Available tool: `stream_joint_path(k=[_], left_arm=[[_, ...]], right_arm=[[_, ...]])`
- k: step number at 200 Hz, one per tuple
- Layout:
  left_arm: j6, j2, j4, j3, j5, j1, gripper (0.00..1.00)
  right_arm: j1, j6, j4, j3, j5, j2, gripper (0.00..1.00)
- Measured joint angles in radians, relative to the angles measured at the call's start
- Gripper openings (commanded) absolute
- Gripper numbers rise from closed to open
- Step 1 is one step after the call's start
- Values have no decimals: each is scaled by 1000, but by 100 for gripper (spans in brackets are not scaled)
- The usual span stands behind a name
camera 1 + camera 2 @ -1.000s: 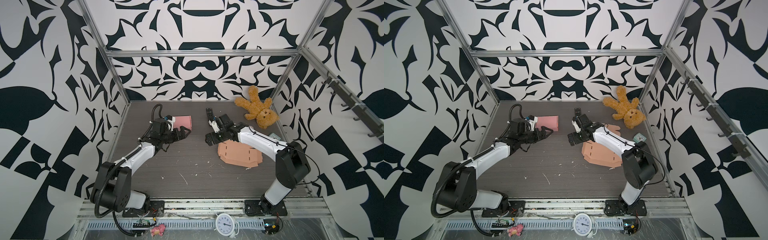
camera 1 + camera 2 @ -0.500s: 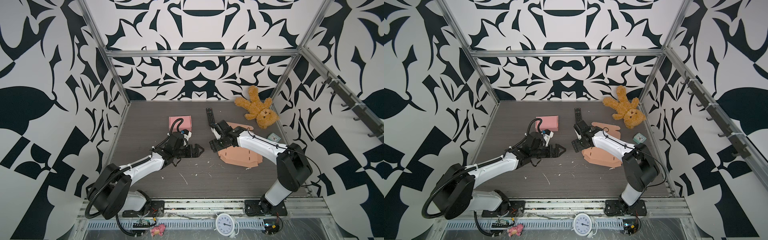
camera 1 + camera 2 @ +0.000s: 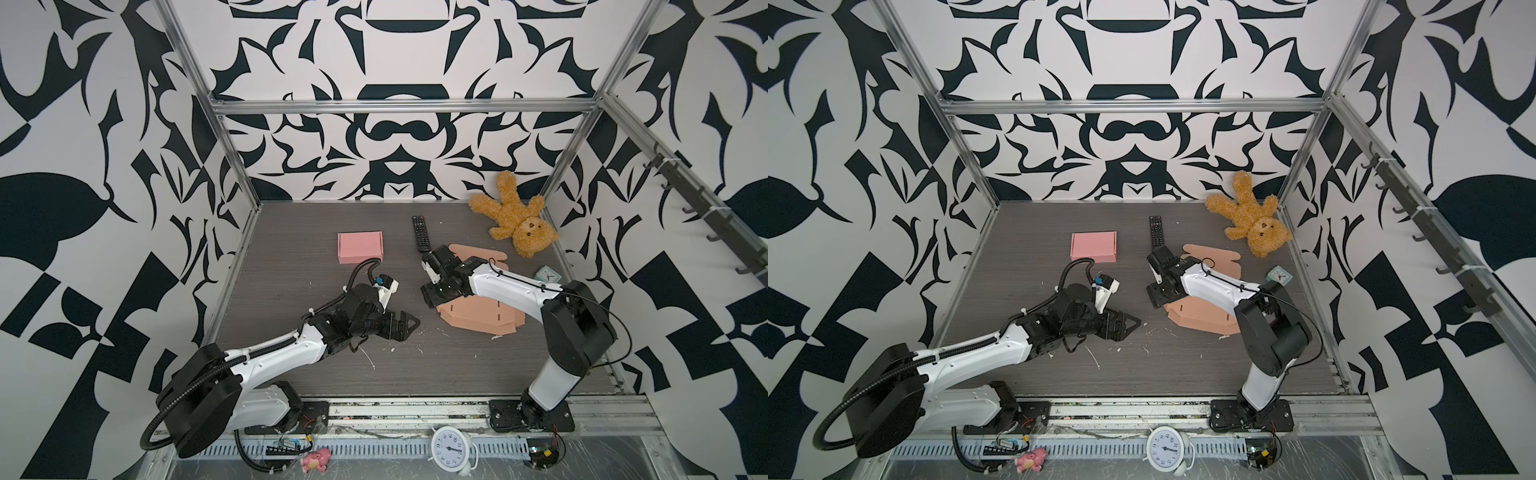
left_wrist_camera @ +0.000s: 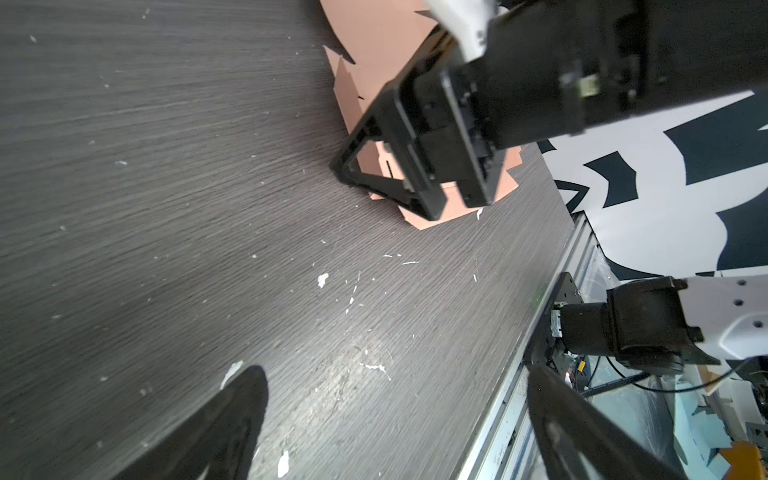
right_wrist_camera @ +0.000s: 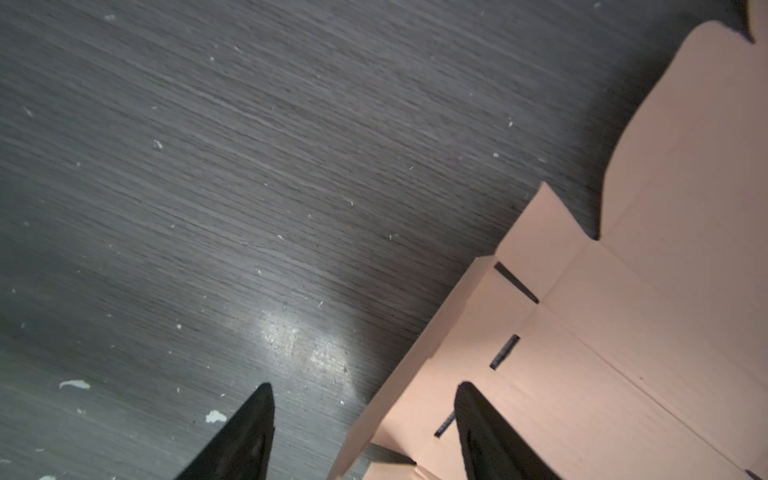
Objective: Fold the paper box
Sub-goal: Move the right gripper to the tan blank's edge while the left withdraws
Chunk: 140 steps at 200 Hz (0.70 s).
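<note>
Right gripper (image 3: 431, 300), just right of centre in both top views: jaws part open and clasping nothing. In the right wrist view, the gripper (image 5: 365, 390) has one finger over bare table (image 5: 208, 166) and the other over the card. The near edge of the flat box blank (image 5: 602, 332) runs up between them.

The blank (image 3: 482, 318) lies flat on the table, centre-right, with its edge flap standing partly up. Its slots and creases face up.

Left gripper (image 3: 402, 326), centre of frame: jaws spread wide and empty. It points right at the blank's left edge, near but apart.

Step in hand, by my reading: take the blank's raised edge flap to fold it.
- Get one finger on each side of the flap.
- Close on the flap, clear of the slots.
- Lift gently, since thin card creases where it is pinched.
- The left gripper looks placed to take or pin the opposite side.

Further out: pink folded box (image 3: 359, 248) upper left of the table, remote (image 3: 420, 232) upper centre, teddy bear (image 3: 515, 220) upper right.

Against a second ago:
- The left gripper was up beside the pink box; it has swung down to centre, leaving that box alone.
- The right gripper has dropped to the blank's edge, and its jaws have narrowed.
</note>
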Motion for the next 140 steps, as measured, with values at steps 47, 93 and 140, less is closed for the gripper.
stream_joint_path(k=[47,93,140], left_arm=[[8,-10,71,-23,-35,-22,100],[8,-10,80,-29,-57,-23,100],[7,2,83,-29,-75,-23,100]], right_arm=[[2,-1,3,0,-2,34,55],[8,2,4,0,-1,34,40],[28,-3,-14,0,33,34,27]])
